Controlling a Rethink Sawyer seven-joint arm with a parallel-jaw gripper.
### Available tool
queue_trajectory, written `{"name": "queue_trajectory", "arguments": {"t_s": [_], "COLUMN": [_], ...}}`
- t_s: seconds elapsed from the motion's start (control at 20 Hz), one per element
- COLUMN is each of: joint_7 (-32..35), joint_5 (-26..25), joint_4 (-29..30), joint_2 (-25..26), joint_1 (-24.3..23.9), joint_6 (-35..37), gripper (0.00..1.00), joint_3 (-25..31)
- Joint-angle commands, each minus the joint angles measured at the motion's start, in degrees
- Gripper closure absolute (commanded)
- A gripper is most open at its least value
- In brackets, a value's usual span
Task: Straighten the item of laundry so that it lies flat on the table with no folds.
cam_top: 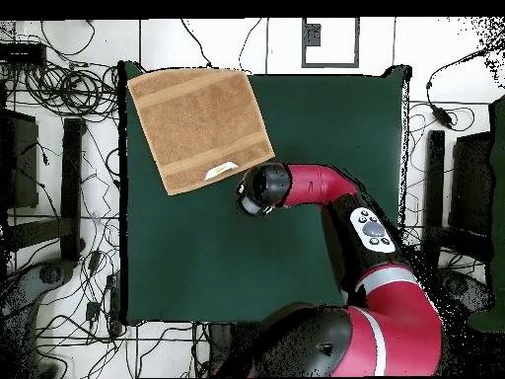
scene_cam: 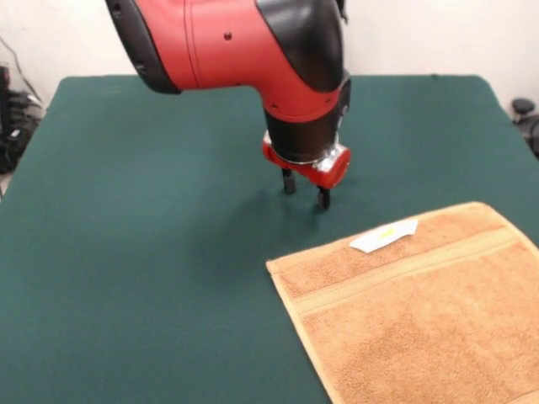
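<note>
Tan-orange terry, the towel (scene_cam: 421, 311) lies spread at a table (scene_cam: 152, 252) corner, and we see no folds, its white label (scene_cam: 384, 236) showing near the banded hem. Our hand (scene_cam: 306, 190) hovers just beside that hem, empty, fingers (scene_cam: 288, 183) parted widely. We judge the straightening nearly done; next calls only for checking edges, perhaps retreating. No containers appear.

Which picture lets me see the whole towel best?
The overhead view: the whole towel shows there, spread flat at a corner of the table. The front view cuts it off at the picture's edge but shows its white label and woven band closer.
</note>
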Motion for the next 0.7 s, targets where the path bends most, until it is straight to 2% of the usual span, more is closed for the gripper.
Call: {"name": "queue_trajectory", "arguments": {"t_s": [0.05, 0.15, 0.3, 0.55, 0.7], "joint_7": [-7.14, -6.43, -5.0, -3.32, -5.58], "joint_5": [-5.95, -11.81, -16.73, -19.84, -21.0], "joint_4": [-6.29, -14.08, -21.09, -24.62, -26.01], "joint_2": [14.82, 21.08, 26.31, 28.28, 29.27], "joint_1": [4.06, 6.16, 7.81, 8.27, 7.17], "joint_6": [-1.01, -9.61, -15.68, -16.25, -15.16], "gripper": [0.0, 0.0, 0.0, 0.0, 0.0], "joint_3": [-1.07, -2.7, -4.23, -4.36, -2.83]}}
